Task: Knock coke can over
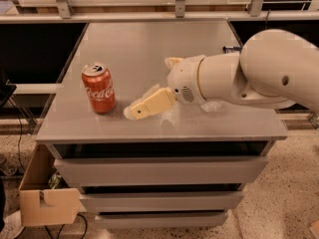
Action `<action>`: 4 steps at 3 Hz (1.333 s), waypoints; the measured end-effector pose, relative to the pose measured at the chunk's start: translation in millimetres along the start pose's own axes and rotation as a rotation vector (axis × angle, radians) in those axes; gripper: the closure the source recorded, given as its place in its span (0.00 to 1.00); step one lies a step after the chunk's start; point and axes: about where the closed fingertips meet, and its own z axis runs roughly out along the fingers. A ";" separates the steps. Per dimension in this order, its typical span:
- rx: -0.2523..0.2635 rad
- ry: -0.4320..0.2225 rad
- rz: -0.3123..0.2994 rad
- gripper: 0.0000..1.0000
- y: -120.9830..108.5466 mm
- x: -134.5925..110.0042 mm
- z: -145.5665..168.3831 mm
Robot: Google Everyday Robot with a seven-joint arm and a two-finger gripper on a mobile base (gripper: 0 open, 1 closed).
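- Coke can (98, 88): upright, near the left edge of the cabinet top (149, 39).
- Gripper (145, 106): low, just right of can, apart; opening impossible to tell.
- Advised: push leftward high on can, tipping rather than sliding.

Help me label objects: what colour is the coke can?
The coke can is red with white script and silver top, camera view; the gripper is beside it.

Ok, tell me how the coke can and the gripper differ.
The coke can is red; the gripper is cream. The can stands upright on the table; the gripper slants low over it, pointing toward the can without touching. Both are near the table's front edge.
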 end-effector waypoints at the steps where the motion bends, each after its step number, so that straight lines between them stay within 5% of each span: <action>1: -0.010 -0.117 0.015 0.00 1.4 -5.0 28.7; 4: -0.083 -0.279 -0.017 0.00 6.8 -42.3 95.4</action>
